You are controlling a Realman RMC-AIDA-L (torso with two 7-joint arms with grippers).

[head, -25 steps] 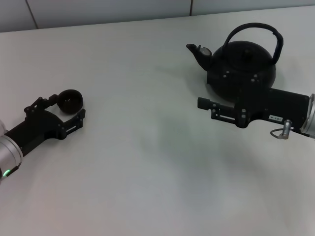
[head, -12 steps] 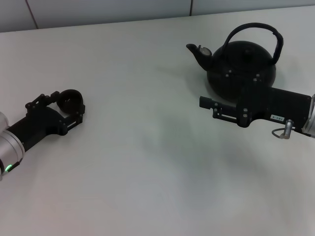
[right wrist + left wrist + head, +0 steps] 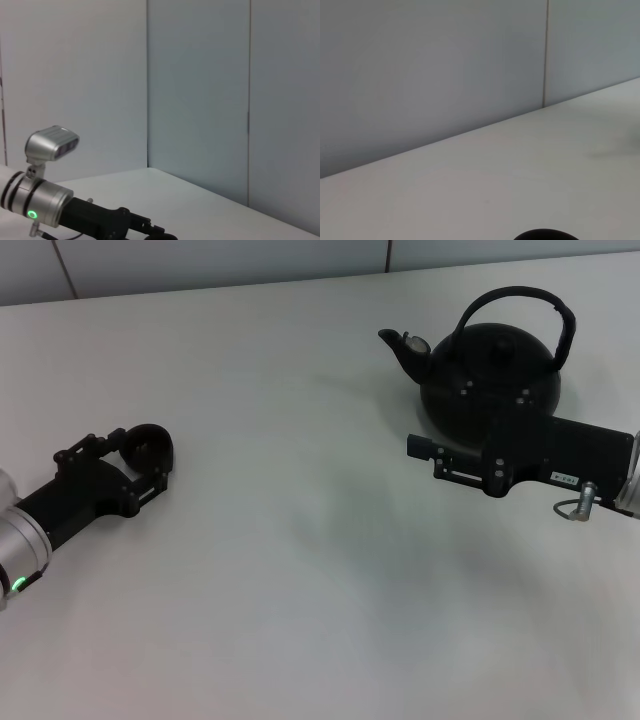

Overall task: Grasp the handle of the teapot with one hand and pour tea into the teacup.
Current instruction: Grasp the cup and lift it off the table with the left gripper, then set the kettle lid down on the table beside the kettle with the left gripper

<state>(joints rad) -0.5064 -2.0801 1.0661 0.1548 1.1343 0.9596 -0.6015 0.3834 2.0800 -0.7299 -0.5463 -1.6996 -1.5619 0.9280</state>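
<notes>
Seemingly left pincer (image 3: 140,462) around teacup (image 3: 150,445) — teapot (image 3: 490,380) apart.

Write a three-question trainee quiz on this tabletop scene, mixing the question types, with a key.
1. True or false: the right hand is closed around the handle of the teapot.
2. Which object sits between the left hand's fingers? A) teapot B) teacup C) spoon
3. Fill in: seen from the head camera, the teapot's spout points toward the robot's ____ side.

Key
1. False; it hovers low in front of the teapot body, the handle untouched.
2. B, the teacup.
3. left
</notes>
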